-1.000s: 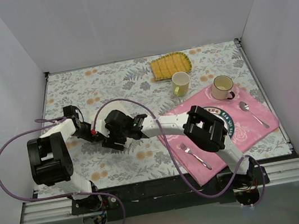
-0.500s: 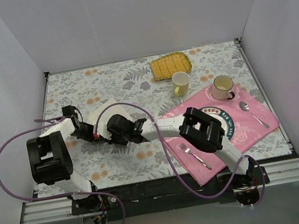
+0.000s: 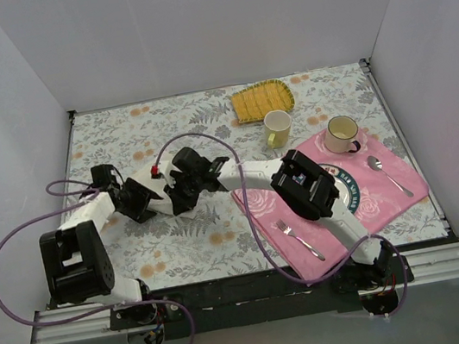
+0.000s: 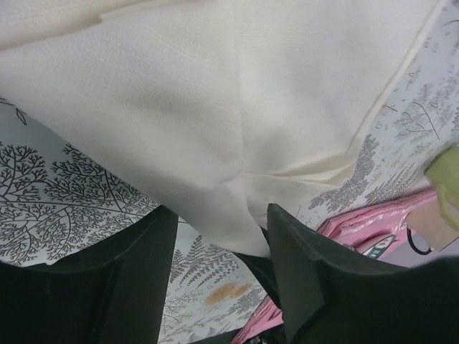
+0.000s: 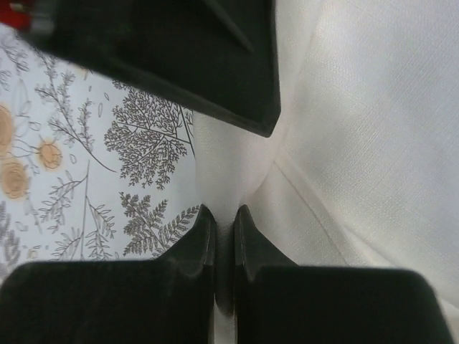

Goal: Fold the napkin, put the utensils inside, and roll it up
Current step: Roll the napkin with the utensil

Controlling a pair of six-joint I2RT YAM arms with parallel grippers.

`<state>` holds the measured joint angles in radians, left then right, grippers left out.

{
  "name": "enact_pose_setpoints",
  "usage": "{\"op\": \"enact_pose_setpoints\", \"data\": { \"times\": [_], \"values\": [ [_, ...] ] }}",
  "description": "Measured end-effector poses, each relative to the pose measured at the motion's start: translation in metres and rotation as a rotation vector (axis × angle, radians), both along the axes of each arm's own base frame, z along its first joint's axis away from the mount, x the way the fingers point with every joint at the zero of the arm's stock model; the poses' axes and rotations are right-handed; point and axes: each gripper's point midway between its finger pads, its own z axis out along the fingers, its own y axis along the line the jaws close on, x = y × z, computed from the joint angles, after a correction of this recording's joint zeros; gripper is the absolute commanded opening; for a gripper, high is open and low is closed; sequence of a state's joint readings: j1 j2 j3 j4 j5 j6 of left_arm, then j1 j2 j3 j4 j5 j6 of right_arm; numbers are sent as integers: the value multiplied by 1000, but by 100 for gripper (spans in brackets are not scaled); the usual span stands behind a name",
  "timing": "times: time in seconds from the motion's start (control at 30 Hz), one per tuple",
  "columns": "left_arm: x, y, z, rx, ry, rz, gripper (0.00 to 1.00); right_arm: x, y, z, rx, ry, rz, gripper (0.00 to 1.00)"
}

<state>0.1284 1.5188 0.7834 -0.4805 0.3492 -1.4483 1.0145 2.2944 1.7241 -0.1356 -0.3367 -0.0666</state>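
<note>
The cream-white napkin [image 4: 215, 93] fills most of the left wrist view, lying on the flowered tablecloth. One fold of it hangs between the spread fingers of my left gripper [image 4: 224, 215], which is open and not clamping it. My right gripper [image 5: 224, 209] is shut on a pinched ridge of the napkin [image 5: 358, 107]. In the top view the left gripper [image 3: 149, 204] and right gripper [image 3: 177, 199] meet tip to tip at the table's left-centre and cover nearly all of the cloth. The utensils are out of both wrist views.
A pink rose-patterned mat [image 3: 390, 190] lies at the right with a silver fork [image 3: 300, 241], a silver spoon [image 3: 387, 173] and a cream mug [image 3: 341, 134] on it. A yellow-green mug [image 3: 278, 128] and a yellow ribbed mat [image 3: 260, 100] sit behind. White walls enclose the table.
My left gripper has opened and let go of the napkin. My right gripper has shut on a fold of it. Both grippers have barely shifted across the table.
</note>
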Motion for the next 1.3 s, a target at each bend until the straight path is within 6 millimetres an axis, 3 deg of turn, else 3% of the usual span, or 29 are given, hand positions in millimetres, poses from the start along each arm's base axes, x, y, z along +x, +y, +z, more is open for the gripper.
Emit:
{"op": "enact_pose_setpoints", "data": {
  "times": [0.2, 0.3, 0.53, 0.73, 1.13, 1.3],
  "values": [
    [10, 5, 43, 68, -197, -25, 62, -5, -2, 0, 84, 308, -20, 1],
    [4, 4, 52, 79, -250, -26, 63, -10, -1, 1, 127, 459, -26, 1],
    [-14, -3, 38, 48, -217, -35, 50, -20, -11, -1, 218, 786, -59, 1],
    [-9, -15, 39, -30, -276, -43, 29, -19, -21, 5, 283, 953, -112, 1],
    [9, -27, 39, -128, -367, -24, 20, -15, -22, 8, 308, 1028, -157, 1],
    [6, -26, 20, -127, -330, -6, 18, -15, -22, 6, 298, 1022, -167, 7]
  ]
}}
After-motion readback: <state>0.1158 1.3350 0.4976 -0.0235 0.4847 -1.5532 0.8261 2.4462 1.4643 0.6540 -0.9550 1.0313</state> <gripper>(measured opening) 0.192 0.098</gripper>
